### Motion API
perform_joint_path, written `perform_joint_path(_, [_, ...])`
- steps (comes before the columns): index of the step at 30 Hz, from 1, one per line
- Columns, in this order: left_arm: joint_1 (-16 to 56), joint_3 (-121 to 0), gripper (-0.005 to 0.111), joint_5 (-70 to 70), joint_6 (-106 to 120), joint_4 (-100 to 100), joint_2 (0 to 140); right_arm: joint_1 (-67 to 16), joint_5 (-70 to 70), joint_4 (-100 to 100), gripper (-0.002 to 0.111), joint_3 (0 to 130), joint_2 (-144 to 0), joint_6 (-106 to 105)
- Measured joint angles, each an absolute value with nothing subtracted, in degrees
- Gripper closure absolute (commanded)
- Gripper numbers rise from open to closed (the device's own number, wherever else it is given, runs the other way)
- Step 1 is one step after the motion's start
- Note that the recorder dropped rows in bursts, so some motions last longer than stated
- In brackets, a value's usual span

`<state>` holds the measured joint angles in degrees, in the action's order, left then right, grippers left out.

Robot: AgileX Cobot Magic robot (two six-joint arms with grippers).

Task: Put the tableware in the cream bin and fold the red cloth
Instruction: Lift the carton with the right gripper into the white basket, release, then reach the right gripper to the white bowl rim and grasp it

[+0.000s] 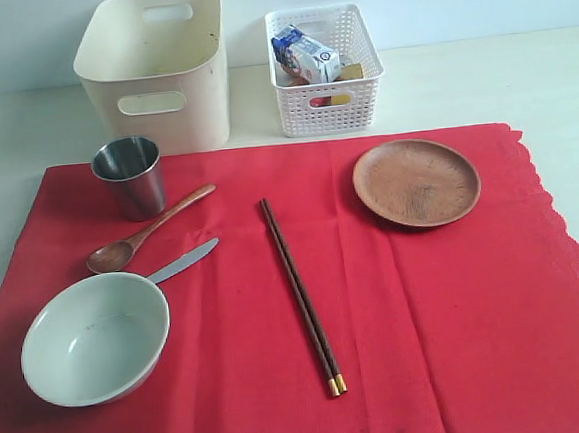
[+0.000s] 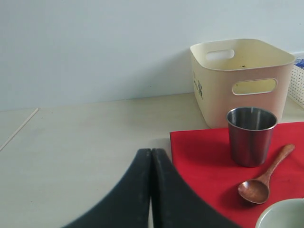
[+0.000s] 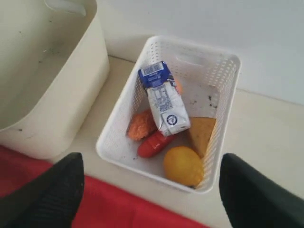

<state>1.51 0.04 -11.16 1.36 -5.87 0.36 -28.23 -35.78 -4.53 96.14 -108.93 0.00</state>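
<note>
Here, right claw point(image 3: 151, 161) hangs wide above white basket point(image 3: 229, 85).

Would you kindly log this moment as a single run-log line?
left gripper shut | right gripper open, above white basket | cup, spoon, knife, bowl, chopsticks, plate on red cloth, unfolded | cream bin: no tableware

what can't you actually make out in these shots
- silver table knife: in the exterior view, one end is hidden behind the bowl.
- red cloth: in the exterior view, its near edge is cut off by the bottom of the frame.
- orange food item: in the right wrist view, it is partly covered by the milk carton, so I cannot tell what it is.
- bowl: in the left wrist view, only a sliver of rim shows at the frame's corner.
</note>
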Motion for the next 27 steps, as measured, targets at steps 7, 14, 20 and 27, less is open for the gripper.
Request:
perform_joint_path(7, [1.51,0.04,0.106,-11.16,1.36,-5.87,0.36,-28.23,-44.72,-9.94,0.033,96.14,-107.57,0.00])
perform_joint_path(14, [1.51,0.04,0.106,-11.16,1.36,-5.87,0.36,-28.23,-51.95,-17.78,0.033,96.14,-107.57,-8.66])
perform_joint_path(20, [1.51,0.04,0.106,-11.16,1.36,-5.87,0.36,-30.99,-53.82,-21.63,0.033,96.14,-107.57,-14.62])
perform_joint_path(27, [1.51,0.04,0.106,-11.16,1.36,-5.87,0.36,-37.43,-54.08,-22.28,0.033,96.14,-107.57,-16.25])
